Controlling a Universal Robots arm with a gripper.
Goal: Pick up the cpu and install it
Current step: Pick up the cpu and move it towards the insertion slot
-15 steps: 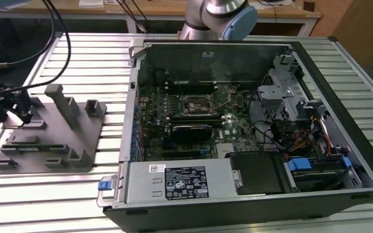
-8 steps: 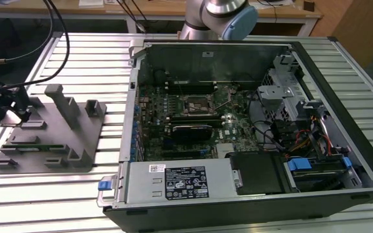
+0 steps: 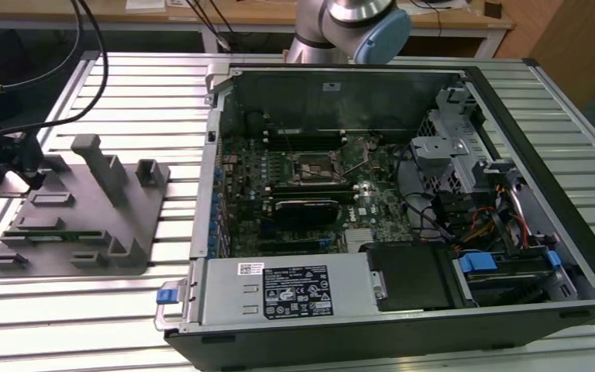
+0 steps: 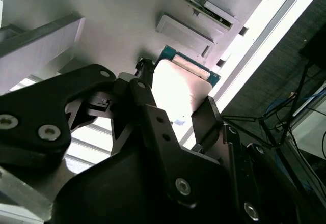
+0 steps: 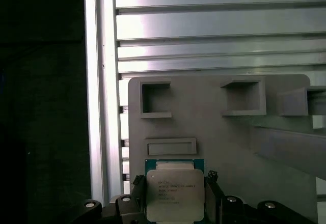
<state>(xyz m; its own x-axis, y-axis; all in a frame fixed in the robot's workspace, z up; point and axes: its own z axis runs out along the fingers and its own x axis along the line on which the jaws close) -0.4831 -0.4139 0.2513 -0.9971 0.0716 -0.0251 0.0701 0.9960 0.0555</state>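
The gripper (image 5: pixel 175 186) is clamping the cpu (image 5: pixel 174 196): in both wrist views its dark fingers (image 5: pixel 214 198) are pressing against two opposite edges of the chip, whose pale metal top is facing the first wrist camera with a green rim showing around it. The cpu is sitting between the fingertips, over the edge of the gray fixture (image 5: pixel 204 132), just beside a shallow rectangular slot (image 5: pixel 170 146); it is hanging clear of the fixture. Two square pockets (image 5: pixel 155 99) are lying farther along the fixture. In the exterior view the gripper (image 3: pixel 13 174) is hanging over the fixture's corner at the far left of the slatted table (image 3: pixel 142 101), with black cables (image 3: pixel 80 46) looping above it. Upright posts (image 3: pixel 96 167) are standing on the fixture between the gripper and the open case (image 3: pixel 380 85), which is lying well apart to the exterior view's right, its socket (image 3: pixel 313 167) sitting mid-board.
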